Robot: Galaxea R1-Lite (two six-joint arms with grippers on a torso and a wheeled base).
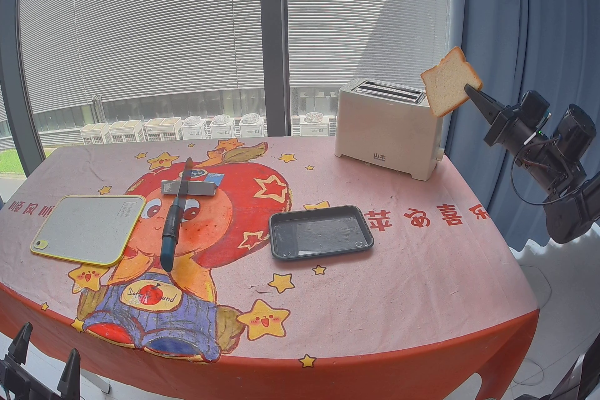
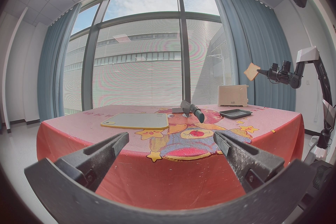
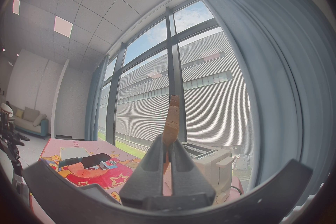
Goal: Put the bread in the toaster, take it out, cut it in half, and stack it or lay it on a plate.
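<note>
— Whereabouts of the bread?
— Upper right of the frame: pale square slice of bread with a brown crust (image 1: 450,81), up in the air, tilted, above and just right of the white two-slot toaster (image 1: 389,126) at the far side of the cloth-covered desk (image 1: 425,282). Touching nothing except the right jaws.
— Grip?
— Right jaws closed down to the slice's thickness, pinching its lower right edge. Left jaws spread wide and empty, low in the bottom left corner, in front of the desk.
— Step in hand?
— Loading, most likely, judging by empty slots and untoasted crumb.
— How to do it well?
— Swing left until directly over a slot. Turn the wrist to stand the slice upright and in line with the slot's length. Lead with the free edge, not the pinched one. Lower slowly; let go only once well inside. Avoid scraping the slot's rim: soft bread, easily folded or torn.
— Anything else?
— Yellow-rimmed grey cutting board (image 1: 89,228), blue-handled knife (image 1: 173,220) and black rectangular tray (image 1: 320,231), mid-frame, for later steps.
</note>
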